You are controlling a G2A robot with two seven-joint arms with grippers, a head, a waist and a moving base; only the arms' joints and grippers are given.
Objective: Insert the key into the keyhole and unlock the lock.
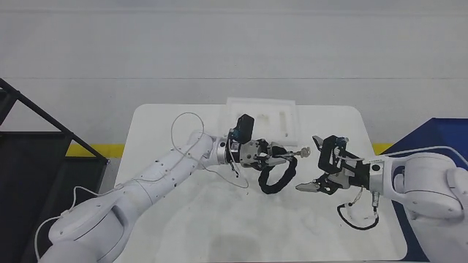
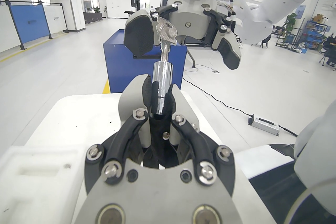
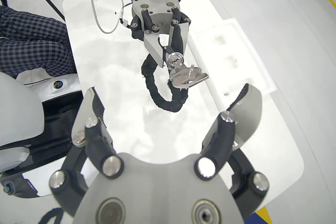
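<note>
My left gripper [image 1: 274, 153] [image 2: 158, 87] is shut on the chrome cylinder of the lock [image 2: 162, 83] [image 3: 175, 60], held above the white table [image 1: 183, 219]. The lock's black cable [image 1: 274, 179] [image 3: 157, 96] hangs in a loop down to the table. A silver key [image 2: 166, 34] [image 3: 187, 76] [image 1: 302, 150] sticks out of the keyhole at the cylinder's end, a second key dangling from its ring. My right gripper [image 1: 316, 165] [image 3: 170, 92] is open and faces the key, a finger on either side of the key head, not touching it.
A white foam tray [image 1: 263, 113] [image 3: 231, 51] with cut-out pockets lies at the table's far edge, behind the lock. A black rack [image 1: 29, 161] stands left of the table and a blue cabinet [image 1: 439, 135] on the right.
</note>
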